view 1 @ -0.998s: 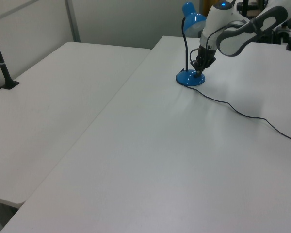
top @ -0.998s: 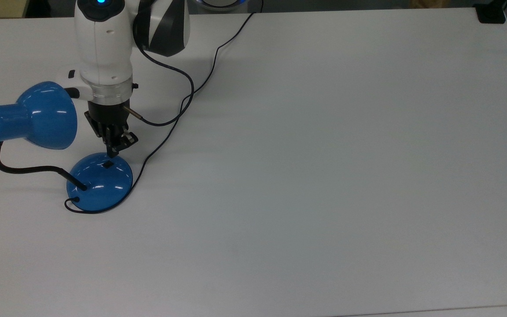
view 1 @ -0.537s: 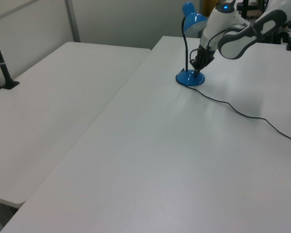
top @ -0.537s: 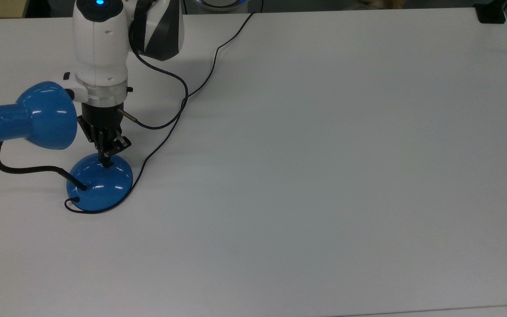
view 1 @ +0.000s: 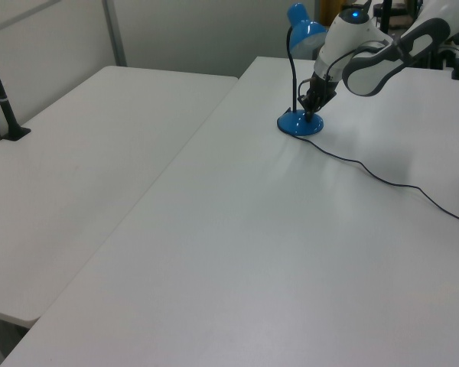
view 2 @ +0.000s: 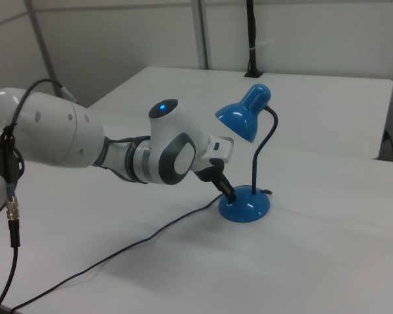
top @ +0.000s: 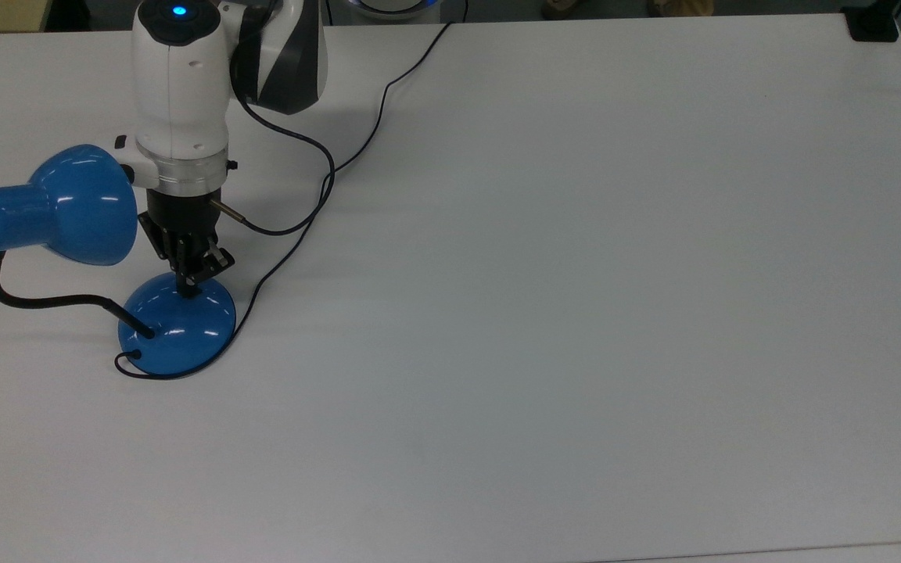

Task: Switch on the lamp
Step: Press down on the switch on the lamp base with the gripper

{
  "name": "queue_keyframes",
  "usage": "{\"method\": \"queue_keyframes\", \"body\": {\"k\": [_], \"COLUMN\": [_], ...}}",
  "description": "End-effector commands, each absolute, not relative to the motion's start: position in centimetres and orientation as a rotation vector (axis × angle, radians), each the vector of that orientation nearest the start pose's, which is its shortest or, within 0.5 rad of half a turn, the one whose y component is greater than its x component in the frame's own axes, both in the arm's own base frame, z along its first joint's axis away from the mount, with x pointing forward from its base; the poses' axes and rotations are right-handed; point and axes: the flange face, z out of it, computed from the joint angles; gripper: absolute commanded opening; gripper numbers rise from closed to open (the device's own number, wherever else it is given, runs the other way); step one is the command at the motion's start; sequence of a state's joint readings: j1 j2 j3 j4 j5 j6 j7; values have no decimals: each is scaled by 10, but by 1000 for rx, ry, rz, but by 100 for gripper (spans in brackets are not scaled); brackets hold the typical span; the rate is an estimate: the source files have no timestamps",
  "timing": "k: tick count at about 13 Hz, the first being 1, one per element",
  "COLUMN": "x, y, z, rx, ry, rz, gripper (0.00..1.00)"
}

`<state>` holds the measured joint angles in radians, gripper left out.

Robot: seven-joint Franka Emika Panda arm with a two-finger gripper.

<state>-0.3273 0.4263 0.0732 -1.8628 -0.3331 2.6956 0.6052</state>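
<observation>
Gripper (top: 187, 291) pressing at the switch on the domed base of the lamp (top: 177, 322), top view.

The lamp stands near the table's (top: 576, 274) left edge in the top view, shade unlit. The fingers appear drawn together into one narrow tip, grasping nothing, the tip touching the dome where the switch sits. To do this step well, the push should run straight down through the switch; an off-centre push may slide on the glossy dome or shift the base.

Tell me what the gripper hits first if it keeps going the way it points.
Most likely the lamp's blue base: the gripper points down at its top and seems already at or touching the dome, though actual contact is hard to judge.
</observation>
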Motion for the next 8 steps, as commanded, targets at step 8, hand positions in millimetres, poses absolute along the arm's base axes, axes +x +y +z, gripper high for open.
{"method": "queue_keyframes", "body": {"k": [8], "x": [649], "y": [-174], "z": [335], "rx": [-3038], "ry": [929], "rz": [-748], "gripper": [0]}}
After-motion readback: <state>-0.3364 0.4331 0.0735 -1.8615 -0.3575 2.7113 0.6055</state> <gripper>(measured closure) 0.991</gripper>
